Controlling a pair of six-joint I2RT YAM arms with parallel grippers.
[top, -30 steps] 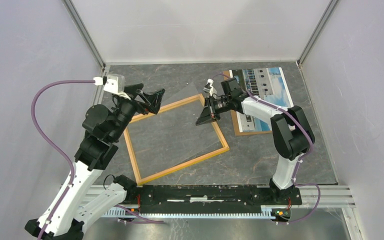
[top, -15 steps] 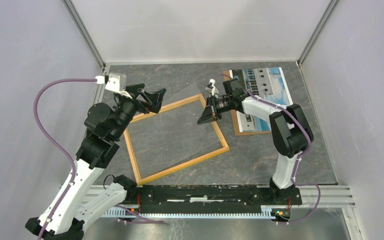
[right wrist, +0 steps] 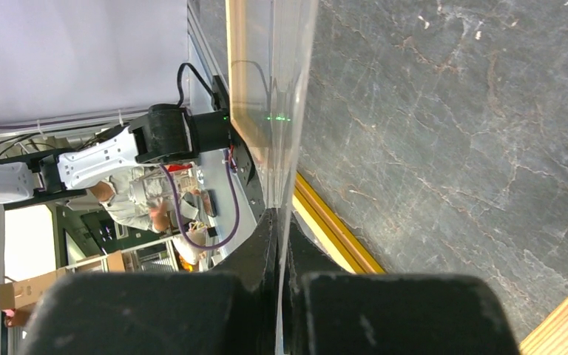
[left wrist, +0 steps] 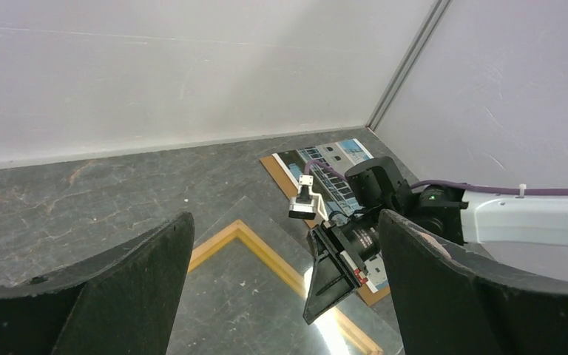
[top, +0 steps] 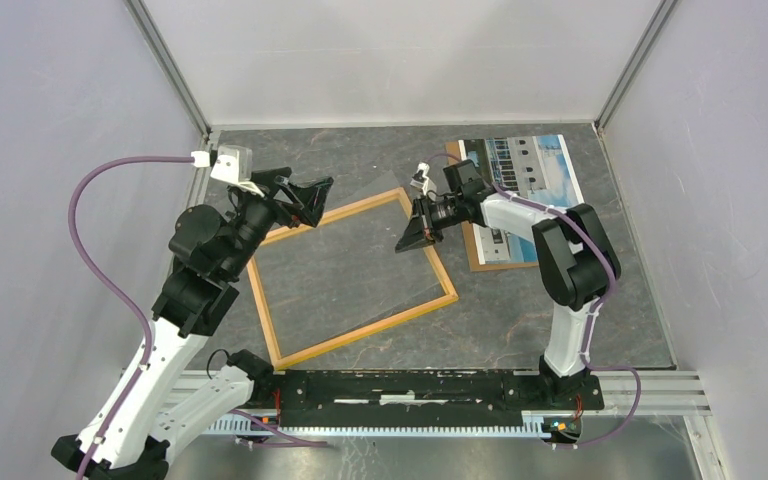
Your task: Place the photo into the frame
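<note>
Both arms were white shells over chunky black joints point(top: 198, 238): left arm point(top: 158, 368), right arm point(top: 568, 345), same deal. A purple cable point(top: 155, 160) looped off each, zip-tied along the right one. The left gripper point(top: 318, 205) had fat black wedge fingers point(left wrist: 103, 296), plus a little white camera block point(top: 230, 165) on top.

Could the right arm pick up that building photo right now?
Probably not yet: its fingers are shut on the clear sheet, though the photo lies just beside that arm.
</note>
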